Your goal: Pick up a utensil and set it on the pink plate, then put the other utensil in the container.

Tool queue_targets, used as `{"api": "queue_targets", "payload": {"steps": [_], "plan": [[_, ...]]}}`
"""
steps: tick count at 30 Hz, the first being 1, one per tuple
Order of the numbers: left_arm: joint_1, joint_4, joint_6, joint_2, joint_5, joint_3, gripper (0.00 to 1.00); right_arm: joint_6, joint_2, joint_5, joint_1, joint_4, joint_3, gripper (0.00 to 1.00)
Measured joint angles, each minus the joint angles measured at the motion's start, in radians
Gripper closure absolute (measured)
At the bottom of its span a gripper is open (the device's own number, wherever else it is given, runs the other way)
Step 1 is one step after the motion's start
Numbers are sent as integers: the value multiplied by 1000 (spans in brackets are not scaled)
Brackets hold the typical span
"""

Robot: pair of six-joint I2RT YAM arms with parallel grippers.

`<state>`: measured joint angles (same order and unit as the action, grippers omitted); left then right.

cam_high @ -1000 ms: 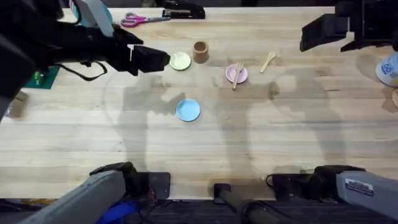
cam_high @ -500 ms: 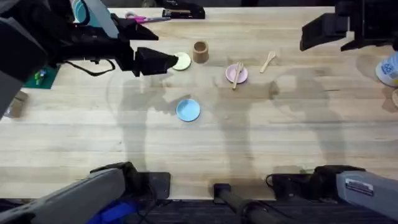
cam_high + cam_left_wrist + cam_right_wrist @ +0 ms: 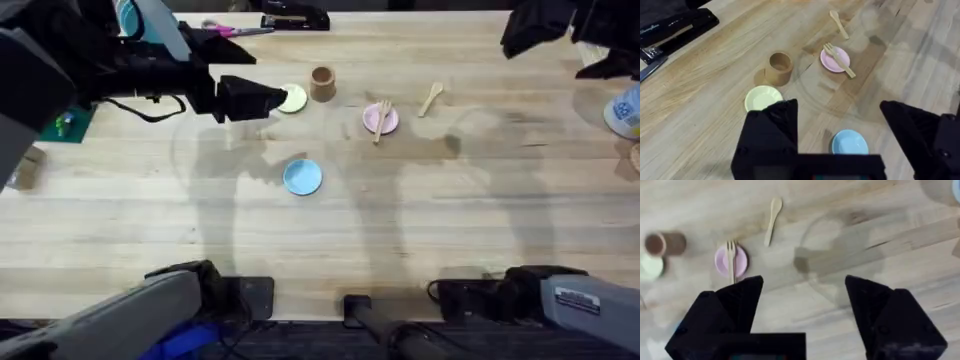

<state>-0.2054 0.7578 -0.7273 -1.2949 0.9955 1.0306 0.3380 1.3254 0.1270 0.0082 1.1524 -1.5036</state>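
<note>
Wooden fork [image 3: 382,119] lay across the pink plate [image 3: 374,121] near the middle of the desk [image 3: 400,230], tines toward the far edge and handle jutting past the near rim, while the wooden spoon [image 3: 431,98] rested bare on the boards just to the plate's right, apart from it. The brown cup [image 3: 322,84] stood upright left of the plate, with a pale yellow plate [image 3: 293,98] beside it and a blue plate [image 3: 302,176] nearer the arms' bases.

From overhead, the left end effector [image 3: 262,99] hung dark above the yellow plate's left edge, and the right end effector [image 3: 535,30] hovered high at the far right corner, well away from the spoon; that view did not settle how either stood.

The wrist cameras did. The left end effector [image 3: 840,125] was spread wide and held nothing, the cup [image 3: 778,68], fork [image 3: 839,59] and spoon [image 3: 839,24] visible past its fingers. The right end effector [image 3: 805,305] was likewise spread wide and empty, looking down on the spoon [image 3: 771,221] and the fork [image 3: 731,260] on its plate [image 3: 740,261].

Scissors [image 3: 228,31] and a black stapler [image 3: 292,17] lay along the far edge.
</note>
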Motion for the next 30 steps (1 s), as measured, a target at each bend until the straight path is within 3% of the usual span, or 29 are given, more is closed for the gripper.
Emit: {"api": "queue_targets", "payload": {"steps": [6,18,30], "plan": [[0,0,-2,0,0,0,6,95,43,29,16,-28,-6,5],[0,1,-3,0,0,0,6,338,274,45,94,-129,-6,5],[0,1,-3,0,0,0,6,433,479,-9,111,-256,-6,5]]}}
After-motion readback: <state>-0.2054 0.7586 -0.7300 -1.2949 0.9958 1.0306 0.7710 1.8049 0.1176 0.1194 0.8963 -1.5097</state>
